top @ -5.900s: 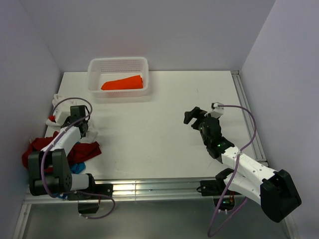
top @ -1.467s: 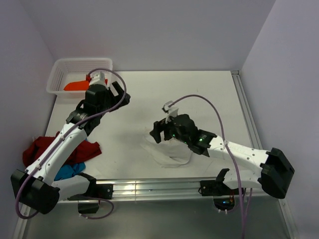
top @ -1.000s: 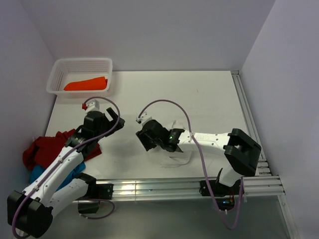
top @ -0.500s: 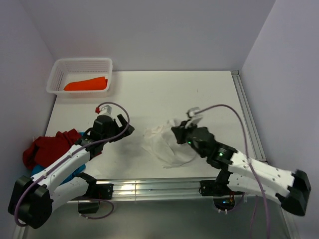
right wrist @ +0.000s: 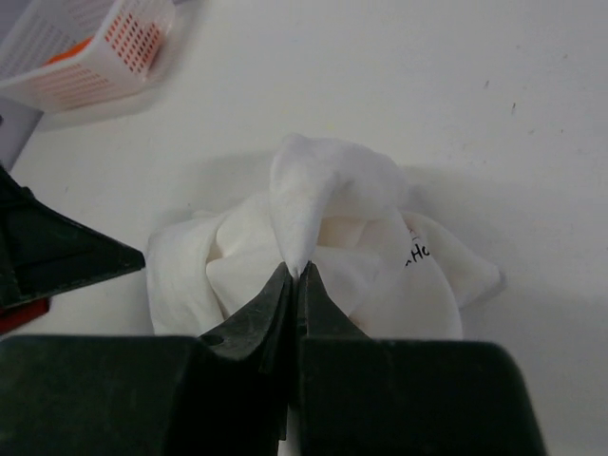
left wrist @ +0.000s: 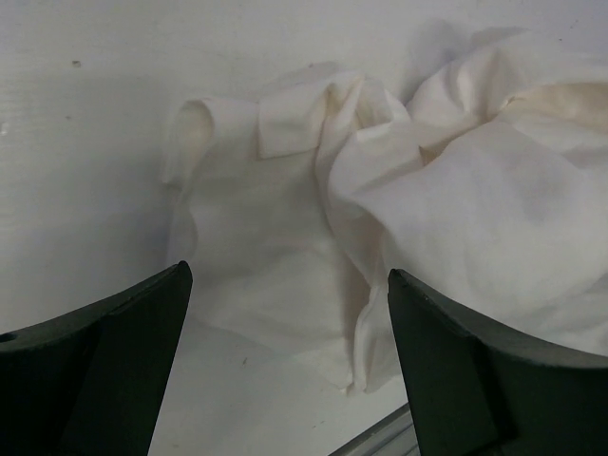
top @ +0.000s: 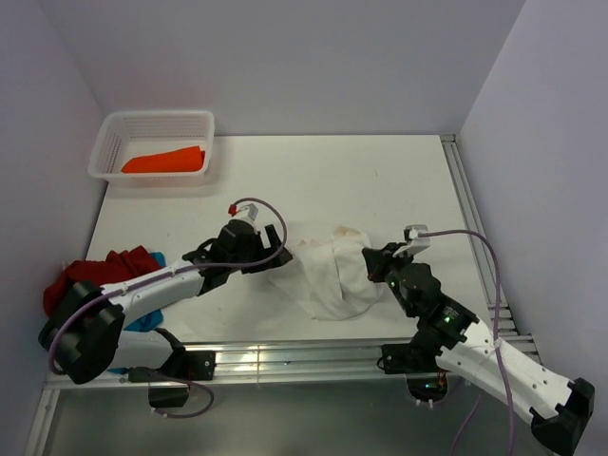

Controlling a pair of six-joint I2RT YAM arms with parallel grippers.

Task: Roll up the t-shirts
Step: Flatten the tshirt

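Two hands meet at the near middle of the desk (top: pixel 380 180), where we see the white t-shirt (top: pixel 323 277) lying crumpled. The right hand (right wrist: pixel 294 274) is clenched on a raised fold at the shirt's right side, pinching cloth between its tips. The left hand (left wrist: pixel 285 285) is spread wide at the shirt's left edge, grasping nothing. At the near left we find a dark red t-shirt (top: pixel 95 275) and a blue t-shirt (top: pixel 142 320) heaped together. Far left, the white basket (top: pixel 104 152) holds the orange t-shirt (top: pixel 163 160).
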